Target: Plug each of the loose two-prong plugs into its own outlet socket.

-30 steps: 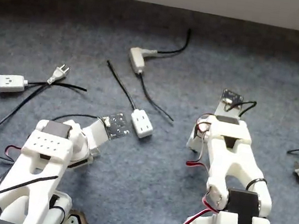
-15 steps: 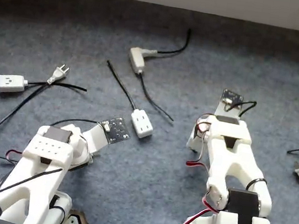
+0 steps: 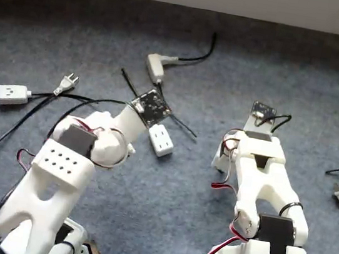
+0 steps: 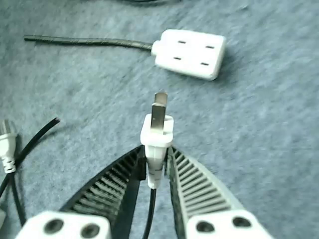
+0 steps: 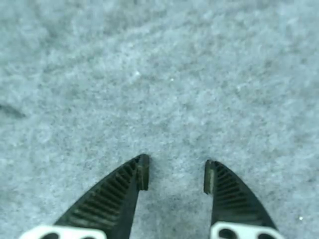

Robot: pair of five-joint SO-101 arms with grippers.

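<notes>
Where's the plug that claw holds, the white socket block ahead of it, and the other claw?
white plug (image 4: 157, 139), left wrist view, on its white body.
socket block (image 4: 192, 47), left wrist view, on its slotted top face.
right claw (image 5: 174, 177), right wrist view, midway between its tips.

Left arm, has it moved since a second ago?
Yes. The left arm stretched forward; its wrist, earlier beside the white outlet socket, now lies beyond it.

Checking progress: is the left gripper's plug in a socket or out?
Out. The plug in the left gripper shows bare prongs, carpet between it and the outlet block.
</notes>
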